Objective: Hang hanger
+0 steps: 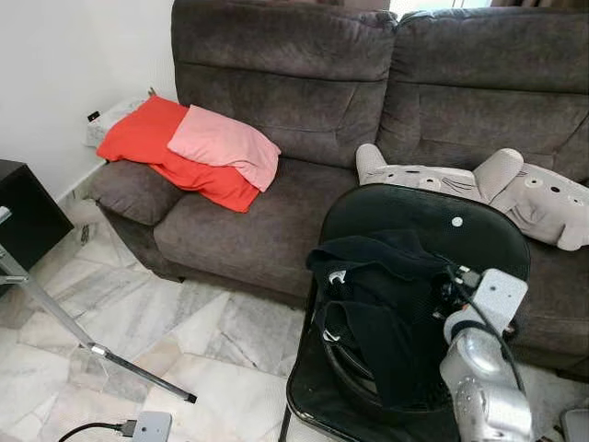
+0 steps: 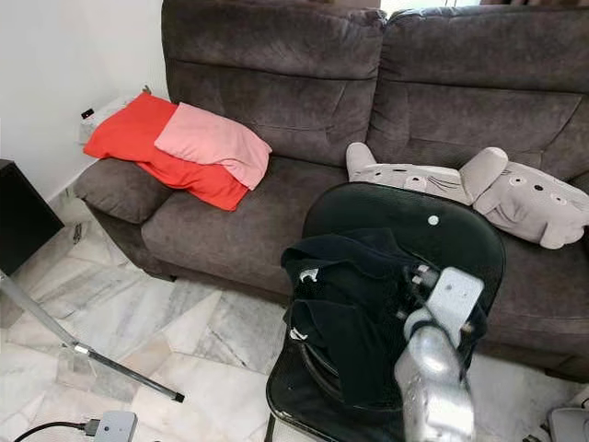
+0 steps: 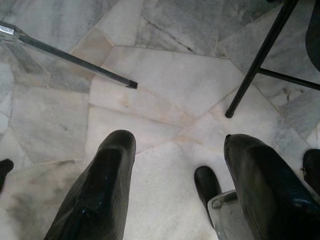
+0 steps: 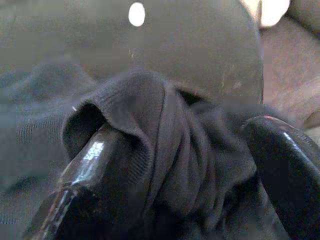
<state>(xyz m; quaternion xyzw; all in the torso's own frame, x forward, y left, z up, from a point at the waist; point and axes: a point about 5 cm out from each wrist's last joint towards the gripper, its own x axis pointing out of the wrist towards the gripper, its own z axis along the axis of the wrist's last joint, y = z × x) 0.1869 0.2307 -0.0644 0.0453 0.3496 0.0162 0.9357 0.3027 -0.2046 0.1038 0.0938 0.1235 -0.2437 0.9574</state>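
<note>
A black garment (image 1: pixel 377 285) lies bunched on the seat of a black chair (image 1: pixel 414 221) in front of the sofa. Small white bits (image 1: pixel 336 276) show in its folds, and a dark curved rim (image 1: pixel 342 366) runs beneath it; I cannot tell if that is a hanger. My right gripper (image 4: pixel 195 165) is pushed into the garment from the chair's right side. Its fingers (image 4: pixel 95 170) stand apart, with a fold of black cloth bunched between them and draped over one. My left gripper (image 3: pixel 175 150) hangs open above the marble floor, holding nothing.
A dark grey sofa (image 1: pixel 304 83) carries a red cushion (image 1: pixel 147 138), a pink cushion (image 1: pixel 225 143) and grey plush pillows (image 1: pixel 515 189). A slanted metal stand leg (image 1: pixel 92 350) crosses the floor at left. A black cabinet (image 1: pixel 23 212) sits nearby.
</note>
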